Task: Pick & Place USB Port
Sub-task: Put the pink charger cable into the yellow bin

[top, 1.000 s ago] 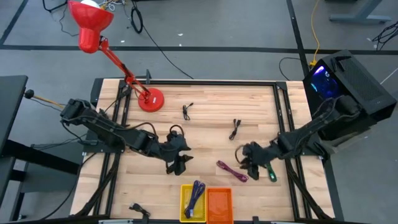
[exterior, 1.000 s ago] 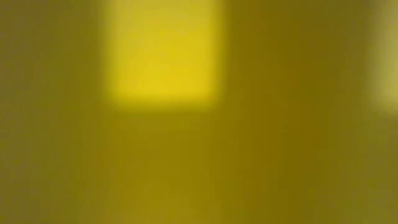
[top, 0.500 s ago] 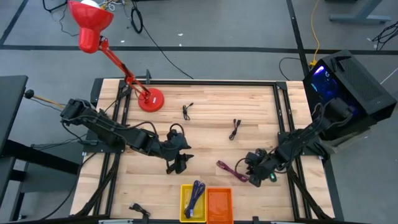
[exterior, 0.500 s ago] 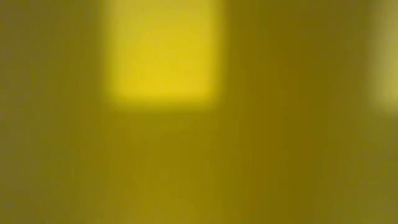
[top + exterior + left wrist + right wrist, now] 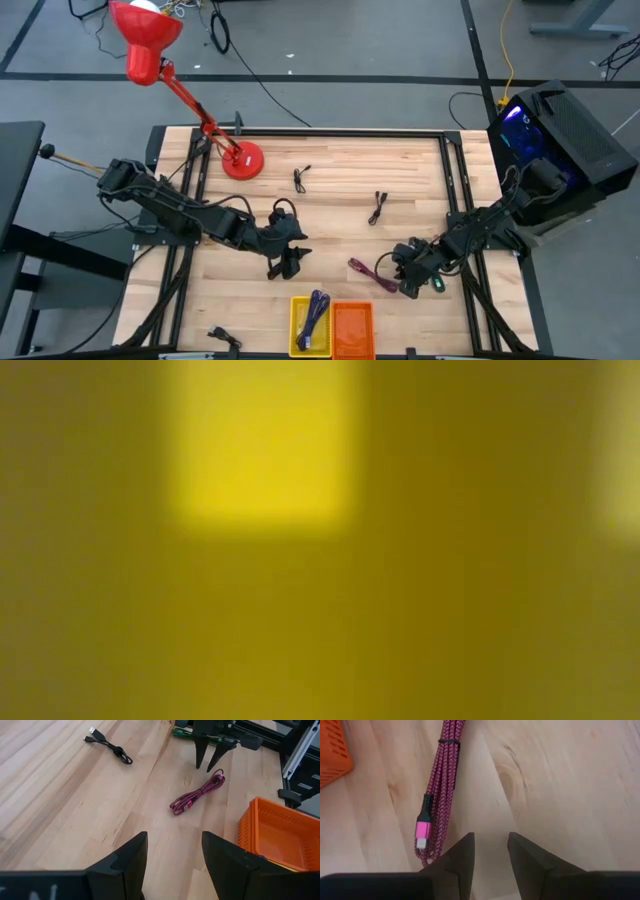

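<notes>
My right gripper (image 5: 400,283) hangs low over the wooden table (image 5: 340,190), just beside the end of the pink cable (image 5: 372,275) nearer the orange bin (image 5: 352,328). Its two fingers (image 5: 462,857) stand apart with only bare wood in the gap; they pinch nothing, and the pink cable lies just to one side of them, not between them. That cable is a bundled braid with a dark band round it and a pink plug at one end, lying flat on the table near the orange bin, well clear of its rim.

My left gripper (image 5: 288,265) waits on the other side of the pink cable from the right one, near the yellow bin (image 5: 297,318), fingers (image 5: 131,857) part open and empty.

The yellow bin touches the orange bin and holds a blue cable (image 5: 316,315). Two black cables lie farther from the bins: one (image 5: 378,207) beyond the pink cable, another (image 5: 300,179) near the base of the red lamp (image 5: 242,160). The low view shows only a yellow blur.
</notes>
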